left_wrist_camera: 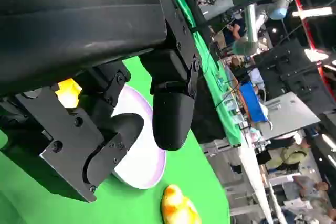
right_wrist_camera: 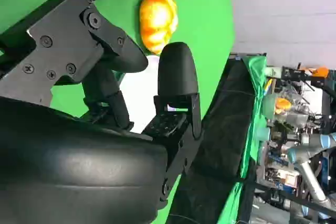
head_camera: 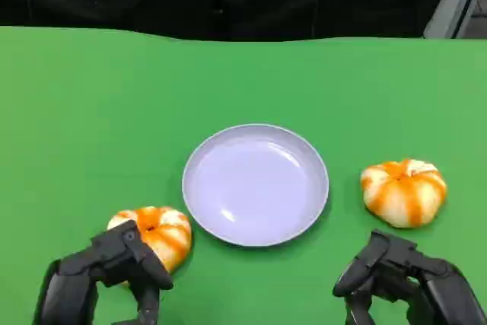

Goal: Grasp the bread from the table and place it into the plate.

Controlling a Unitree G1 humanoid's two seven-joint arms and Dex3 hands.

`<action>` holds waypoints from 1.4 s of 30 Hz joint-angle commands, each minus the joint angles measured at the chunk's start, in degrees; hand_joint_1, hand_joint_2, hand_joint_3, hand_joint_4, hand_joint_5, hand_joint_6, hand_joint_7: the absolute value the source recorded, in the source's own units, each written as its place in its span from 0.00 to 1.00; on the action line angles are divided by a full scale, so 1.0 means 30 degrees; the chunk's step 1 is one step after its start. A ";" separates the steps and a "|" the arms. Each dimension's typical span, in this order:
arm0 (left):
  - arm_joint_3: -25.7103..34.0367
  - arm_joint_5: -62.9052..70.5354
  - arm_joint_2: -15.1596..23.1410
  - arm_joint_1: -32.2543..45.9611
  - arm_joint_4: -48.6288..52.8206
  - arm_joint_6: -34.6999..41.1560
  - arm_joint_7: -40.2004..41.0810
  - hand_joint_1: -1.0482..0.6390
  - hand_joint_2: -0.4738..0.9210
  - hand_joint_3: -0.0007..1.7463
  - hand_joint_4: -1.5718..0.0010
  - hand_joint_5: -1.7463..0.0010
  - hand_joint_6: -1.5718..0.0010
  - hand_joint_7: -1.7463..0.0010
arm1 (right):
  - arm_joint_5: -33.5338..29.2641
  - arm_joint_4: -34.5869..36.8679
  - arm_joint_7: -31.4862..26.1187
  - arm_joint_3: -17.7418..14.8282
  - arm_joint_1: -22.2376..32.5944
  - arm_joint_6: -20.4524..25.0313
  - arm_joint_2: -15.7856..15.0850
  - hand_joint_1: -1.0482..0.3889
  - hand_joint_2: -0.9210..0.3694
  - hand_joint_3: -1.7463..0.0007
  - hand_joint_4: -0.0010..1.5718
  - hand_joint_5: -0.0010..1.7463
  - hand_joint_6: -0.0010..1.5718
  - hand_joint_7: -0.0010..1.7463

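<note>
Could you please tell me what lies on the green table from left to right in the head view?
Left robot hand → left bread, right by that robot hand → plate → right bread. The right robot hand sits near the camera, overlapping the right bread's span.

You can't see the near side of the left bread (head_camera: 156,234): the left hand (head_camera: 114,268) stands in front of it, so whether the fingers touch it is unclear. Both hands run off the lower edge of the head view, the right hand (head_camera: 399,275) too, hiding the palms. In the left wrist view, the fingers (left_wrist_camera: 170,111) cover much of the plate (left_wrist_camera: 144,166), and the bread (left_wrist_camera: 178,208) there is cut by the edge. The background clutter includes people and robot arms.
</note>
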 commanded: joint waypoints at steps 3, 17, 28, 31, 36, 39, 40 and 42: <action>0.0275 0.0136 0.0204 -0.0088 0.0267 -0.0213 0.0168 0.63 0.56 0.84 0.42 0.04 0.46 0.13 | -0.0063 -0.0345 0.0064 -0.0013 -0.0088 -0.0141 -0.0267 0.67 0.43 0.27 0.48 0.95 0.47 0.82; 0.0349 -0.0172 0.0200 -0.0243 0.0429 -0.0232 0.0070 0.64 0.58 0.83 0.42 0.04 0.47 0.13 | -0.0325 -0.0454 0.0285 -0.0346 -0.0288 -0.0418 -0.0690 0.69 0.45 0.24 0.48 0.95 0.48 0.81; 0.0516 -0.0009 0.0159 -0.0366 0.0581 -0.0489 0.0215 0.64 0.59 0.81 0.43 0.03 0.47 0.13 | -0.0131 -0.0871 0.0514 -0.0594 -0.0133 -0.0023 -0.1007 0.68 0.46 0.24 0.50 0.93 0.49 0.81; 0.0517 -0.0018 0.0139 -0.0364 0.0595 -0.0540 0.0211 0.63 0.59 0.81 0.44 0.03 0.47 0.13 | -0.0100 -0.0976 0.0617 -0.0639 -0.0036 0.0003 -0.1059 0.68 0.46 0.25 0.50 0.93 0.49 0.81; 0.0927 0.0783 0.0777 -0.0566 0.0905 -0.1348 0.0228 0.61 0.57 0.83 0.47 0.10 0.49 0.21 | 0.0181 -0.1155 0.0926 -0.0375 0.0371 -0.0195 -0.1155 0.70 0.43 0.25 0.48 0.94 0.48 0.81; 0.1157 0.1607 0.1184 -0.0796 0.1225 -0.2057 0.0347 0.62 0.59 0.76 0.49 0.23 0.46 0.37 | 0.0232 -0.1187 0.0996 -0.0307 0.0469 -0.0282 -0.1114 0.71 0.43 0.25 0.47 0.95 0.48 0.82; 0.1308 0.2779 0.1397 -0.0740 0.0600 -0.1264 0.0424 0.62 0.60 0.75 0.49 0.24 0.46 0.39 | 0.0102 -0.1160 0.0935 -0.0280 0.0446 -0.0372 -0.1087 0.71 0.42 0.25 0.47 0.95 0.47 0.82; 0.1572 0.4916 0.1720 -0.0674 -0.0416 -0.0056 0.0615 0.53 0.78 0.38 0.61 0.35 0.51 0.69 | -0.0133 -0.1119 0.0816 -0.0251 0.0389 -0.0497 -0.1049 0.70 0.43 0.25 0.47 0.96 0.48 0.82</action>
